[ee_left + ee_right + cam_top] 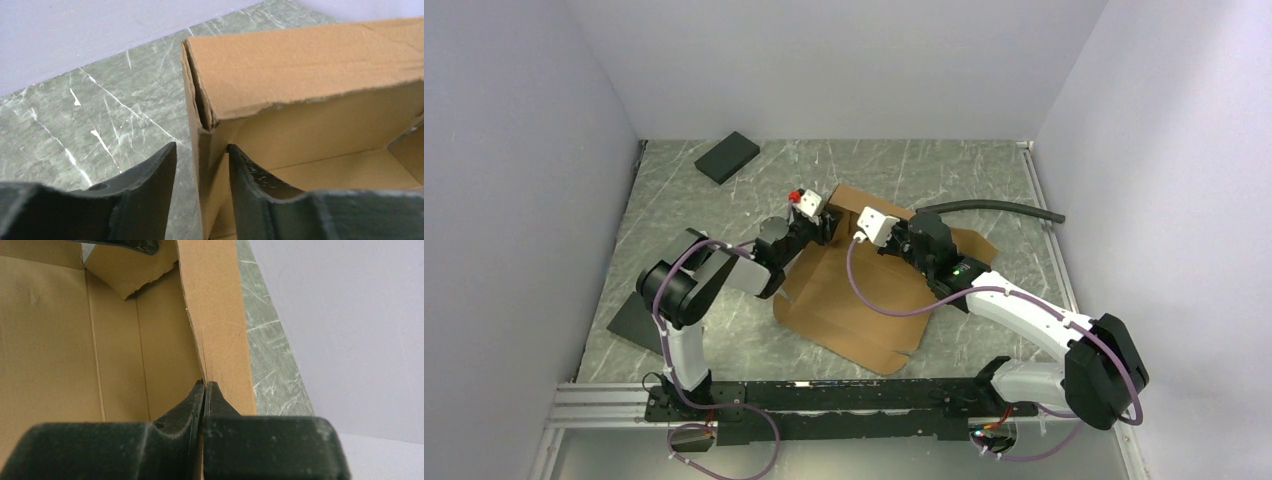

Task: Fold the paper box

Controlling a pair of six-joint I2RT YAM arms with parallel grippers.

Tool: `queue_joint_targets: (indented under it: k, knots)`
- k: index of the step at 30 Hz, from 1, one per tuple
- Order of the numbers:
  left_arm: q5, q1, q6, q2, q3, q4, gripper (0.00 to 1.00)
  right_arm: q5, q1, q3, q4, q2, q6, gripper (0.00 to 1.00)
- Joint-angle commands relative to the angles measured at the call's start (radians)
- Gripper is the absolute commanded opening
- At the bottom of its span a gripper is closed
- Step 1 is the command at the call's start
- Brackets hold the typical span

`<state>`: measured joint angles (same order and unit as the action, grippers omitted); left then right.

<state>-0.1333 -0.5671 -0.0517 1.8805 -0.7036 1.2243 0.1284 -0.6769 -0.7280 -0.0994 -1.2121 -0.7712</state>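
Note:
The paper box [854, 305] is brown corrugated cardboard in the middle of the table, its near panel flat and its far walls raised. In the left wrist view, my left gripper [201, 146] straddles the box's upright side wall [204, 170]. Its jaws stand apart, and a gap shows between the outer finger [150, 190] and the cardboard. My right gripper [205, 383] is shut on the top edge of the box's back wall [220, 315], with a sliver of cardboard between its fingers. From above, my left gripper is at the box's far left corner, my right one further right along the back wall.
A black pad [727, 157] lies at the back left and another dark pad [629, 320] by the left wall. A black hose [994, 208] runs along the table behind the box on the right. White walls close three sides; the mounting rail [824, 395] spans the front.

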Motion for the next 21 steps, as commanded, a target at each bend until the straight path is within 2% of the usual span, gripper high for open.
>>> queue_joint_targets:
  k: [1,3,11,12,13,14,21]
  knots:
    - [0.031,0.000,0.067,0.008,-0.063,0.021,0.51,-0.089,-0.014,0.006,0.109,-0.032,0.073,0.00]
    - [0.049,0.001,0.091,0.028,-0.092,-0.004,0.50,-0.091,-0.014,0.006,0.109,-0.033,0.074,0.00]
    - [0.081,0.001,0.088,0.113,-0.136,0.009,0.33,-0.072,-0.013,0.008,0.104,-0.038,0.079,0.00]
    - [0.081,0.001,0.086,0.119,-0.133,0.014,0.25,-0.070,-0.013,0.007,0.104,-0.040,0.081,0.00]
    - [0.083,0.001,0.086,0.121,-0.126,0.014,0.09,-0.067,-0.013,0.006,0.104,-0.042,0.083,0.00]
    - [0.093,0.000,0.081,0.117,-0.122,0.007,0.00,-0.064,-0.013,0.006,0.104,-0.045,0.086,0.00]
    - [0.183,-0.034,0.087,0.047,-0.081,-0.068,0.00,-0.061,-0.013,0.002,0.104,-0.056,0.096,0.00]
